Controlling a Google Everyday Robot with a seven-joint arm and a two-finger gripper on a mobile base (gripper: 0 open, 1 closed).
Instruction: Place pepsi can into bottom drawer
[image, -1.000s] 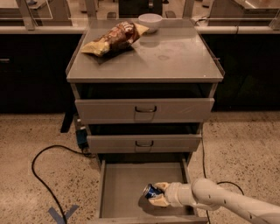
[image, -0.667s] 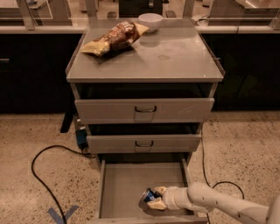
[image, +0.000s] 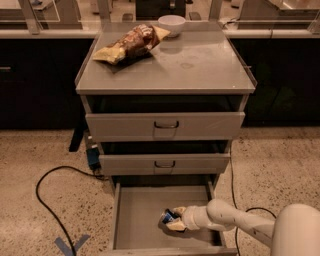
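The bottom drawer (image: 140, 215) is pulled open at the foot of the grey cabinet, its flat grey floor showing. My gripper (image: 172, 219) reaches in from the lower right on a white arm and sits low over the right part of the drawer floor. It is shut on the pepsi can (image: 168, 216), a small blue can lying on its side between the yellowish fingers (image: 178, 225). The can is at or just above the floor; I cannot tell whether it touches.
A brown-yellow chip bag (image: 131, 43) and a white bowl (image: 171, 24) sit on the cabinet top (image: 200, 65). The two upper drawers (image: 165, 126) are partly open. A black cable (image: 55, 200) and blue tape (image: 72, 245) lie on the speckled floor at left.
The gripper with the can has moved slightly left and deeper down into the bottom drawer. The arm's elbow has swung into view at the lower right.
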